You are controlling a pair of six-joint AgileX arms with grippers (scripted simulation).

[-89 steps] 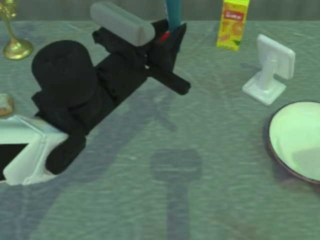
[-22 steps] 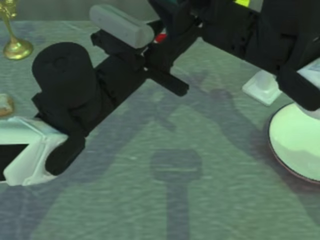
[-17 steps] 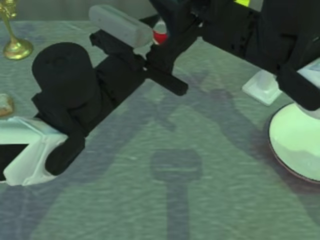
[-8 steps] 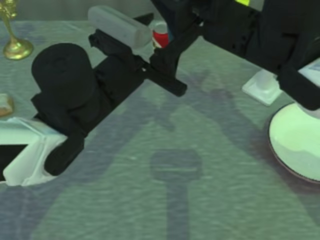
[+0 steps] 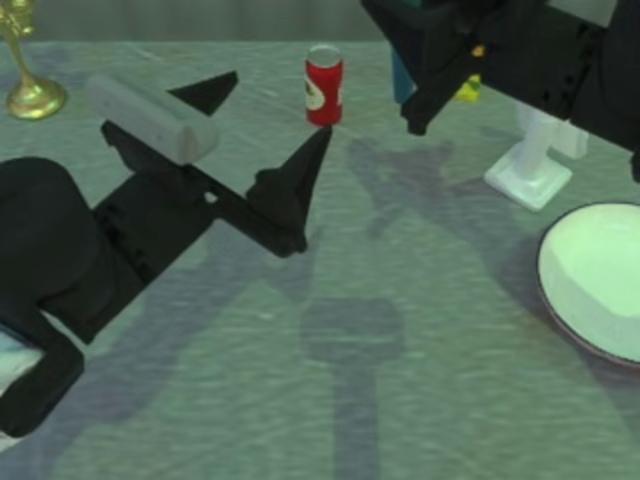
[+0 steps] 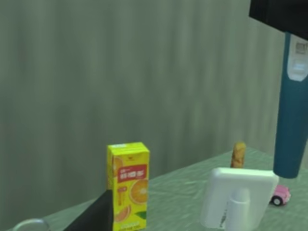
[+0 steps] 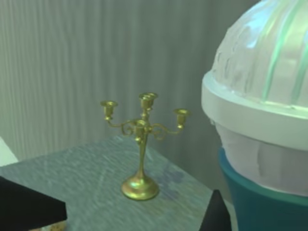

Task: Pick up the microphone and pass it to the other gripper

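A rendered test scene rather than a lived-in room — a grey-green bench (image 5: pixel 330 400) before a plain ribbed curtain wall (image 6: pixel 120 72), strewn with unrelated props: a gold candelabra (image 7: pixel 141 144), a red can (image 5: pixel 323 85), an orange juice carton (image 6: pixel 128 185), a white stand (image 5: pixel 533 165), a bowl (image 5: pixel 590 280) — nothing domestic ties them together

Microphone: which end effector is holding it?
The right end effector, upper right in the top view, grips the microphone; the left end effector is open near the red can.

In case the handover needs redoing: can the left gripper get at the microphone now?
Probably yes: the microphone hangs with its handle bare below the right gripper, and the open left gripper faces it.
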